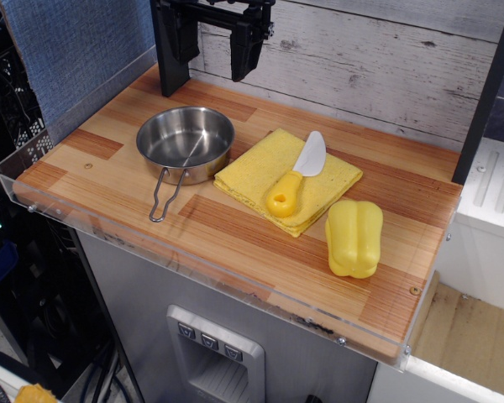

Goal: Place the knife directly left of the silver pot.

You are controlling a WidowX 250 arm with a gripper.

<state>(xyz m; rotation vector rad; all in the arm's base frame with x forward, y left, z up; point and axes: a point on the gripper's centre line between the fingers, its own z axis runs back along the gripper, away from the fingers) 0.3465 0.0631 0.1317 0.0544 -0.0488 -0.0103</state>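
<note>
Black and high up, the gripper [245, 52] hangs at the top edge, behind the silver pot [186, 141]. Its fingers [249, 42] touch nothing and hold nothing; they are wide apart. The knife [297, 175] lies on a folded yellow cloth [260, 172] just right of the pot, handle toward the front. A yellow toy pepper [354, 238] sits further right of the pot. All rest on a wooden table [235, 243] with a grey plank wall [378, 67] behind.
</note>
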